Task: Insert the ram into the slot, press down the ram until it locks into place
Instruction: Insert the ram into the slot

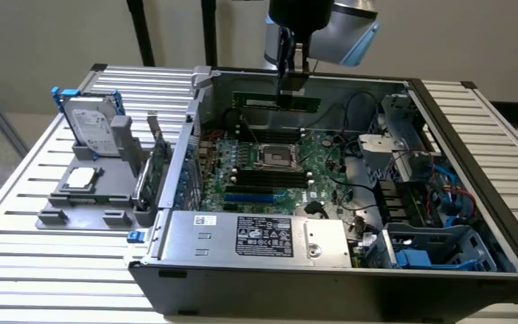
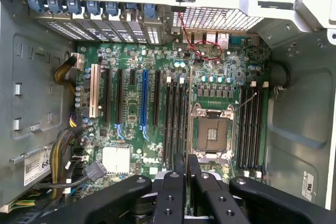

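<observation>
Ram [image 1: 275,102], a thin green stick, hangs level over the open computer case [image 1: 475,145], close to its far wall and well above the motherboard [image 1: 326,152]. The gripper [image 1: 291,91] reaches down from above and pinches the stick near the middle of its upper edge, fingers clamped on it. In the wrist view the gripper [image 2: 186,163] has its two black fingers [image 2: 172,192] drawn close together. The thin line running out from between them is probably the ram seen edge-on, though that is hard to make out.

The slot [image 1: 259,179] is one of a bank of long black sockets lying side by side on the board, well apart from the ram. In the exterior view this bank sits between the square metal-framed processor socket [image 1: 272,156] and the shorter bright-blue card socket [image 1: 250,199]. In the wrist view, black socket banks flank the processor socket on both sides. The line between the fingers runs just beside the bank that is nearer the blue socket.

A silver power supply [image 1: 259,236] with a dark label fills the near corner of the case. Outside the case, on the exterior view's left, a hard drive [image 1: 92,125] stands upright in a grey holder [image 1: 79,196] on the slatted table [image 1: 16,236].
</observation>
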Controlling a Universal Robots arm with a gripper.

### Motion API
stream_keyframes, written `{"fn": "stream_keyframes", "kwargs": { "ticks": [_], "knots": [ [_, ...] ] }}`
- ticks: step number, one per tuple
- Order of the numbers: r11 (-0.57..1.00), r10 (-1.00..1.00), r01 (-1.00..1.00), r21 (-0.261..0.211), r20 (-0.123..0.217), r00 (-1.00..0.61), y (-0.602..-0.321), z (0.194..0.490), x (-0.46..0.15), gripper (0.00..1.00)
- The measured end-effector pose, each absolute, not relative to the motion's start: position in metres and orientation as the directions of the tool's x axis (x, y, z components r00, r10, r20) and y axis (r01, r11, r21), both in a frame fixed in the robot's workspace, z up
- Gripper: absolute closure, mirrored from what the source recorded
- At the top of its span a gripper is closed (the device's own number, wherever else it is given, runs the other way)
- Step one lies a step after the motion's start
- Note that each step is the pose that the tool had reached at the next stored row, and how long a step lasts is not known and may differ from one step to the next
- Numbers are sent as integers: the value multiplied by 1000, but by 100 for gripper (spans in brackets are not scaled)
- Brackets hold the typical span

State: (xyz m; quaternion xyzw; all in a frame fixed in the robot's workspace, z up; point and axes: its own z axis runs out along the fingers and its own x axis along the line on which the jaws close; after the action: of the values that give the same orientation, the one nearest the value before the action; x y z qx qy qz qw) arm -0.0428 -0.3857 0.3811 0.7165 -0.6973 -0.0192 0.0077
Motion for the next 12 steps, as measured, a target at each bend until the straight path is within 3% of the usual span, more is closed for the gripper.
{"fn": "stream_keyframes", "kwargs": {
  "ticks": [12],
  "knots": [
    [-28, -999, -999, 38, -17, 27, -386, 373, -43, 86]
  ]
}}
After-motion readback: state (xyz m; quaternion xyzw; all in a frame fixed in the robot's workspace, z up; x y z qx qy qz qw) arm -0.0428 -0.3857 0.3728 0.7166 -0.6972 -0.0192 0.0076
